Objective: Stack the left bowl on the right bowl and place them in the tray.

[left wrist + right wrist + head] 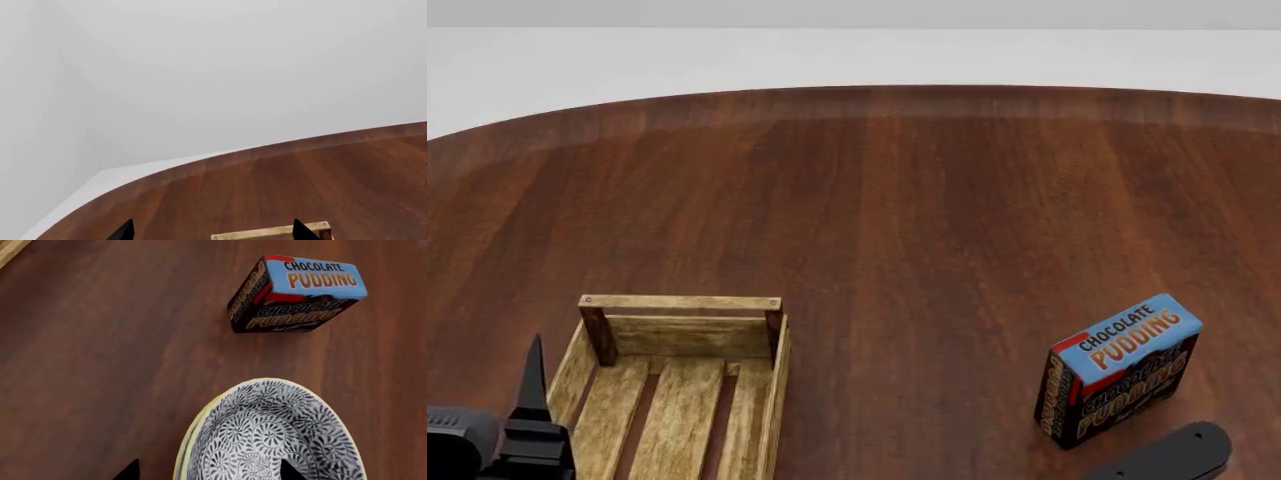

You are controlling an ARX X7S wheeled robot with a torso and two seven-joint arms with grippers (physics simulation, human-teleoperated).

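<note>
Right wrist view: right gripper [208, 471] spread wide over the patterned bowl [273, 435]; careless closing could shove it into the pudding box [297, 292].

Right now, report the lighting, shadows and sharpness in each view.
Head view: flat, even light, a faint shadow beside the pudding box, all sharp. Left wrist view: evenly lit and sharp, table edge crisp against the pale wall. Right wrist view: the patterned bowl is crisp, no glare.
</note>
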